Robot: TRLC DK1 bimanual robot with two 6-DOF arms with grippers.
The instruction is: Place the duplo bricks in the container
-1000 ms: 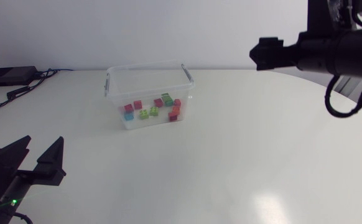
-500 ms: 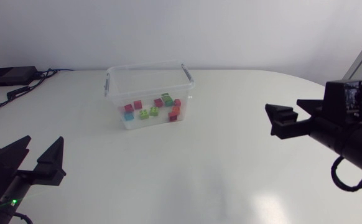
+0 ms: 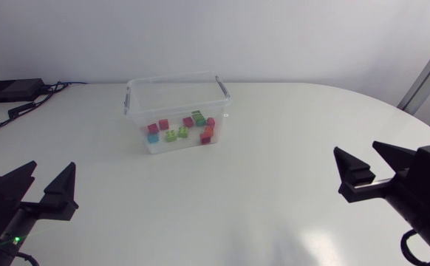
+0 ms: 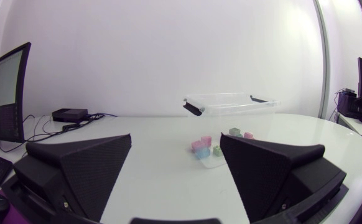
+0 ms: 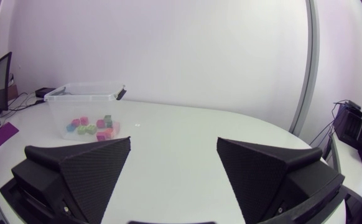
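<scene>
The clear container (image 3: 176,97) stood toward the far edge of the tabletop (image 3: 274,140), a little left of its middle. The duplo bricks (image 3: 182,130) lay inside it on its floor. The left tool (image 3: 51,168) was near the front-left corner and the right tool (image 3: 357,151) near the front-right edge, both with fingers spread wide, holding nothing, well apart from the container.
</scene>
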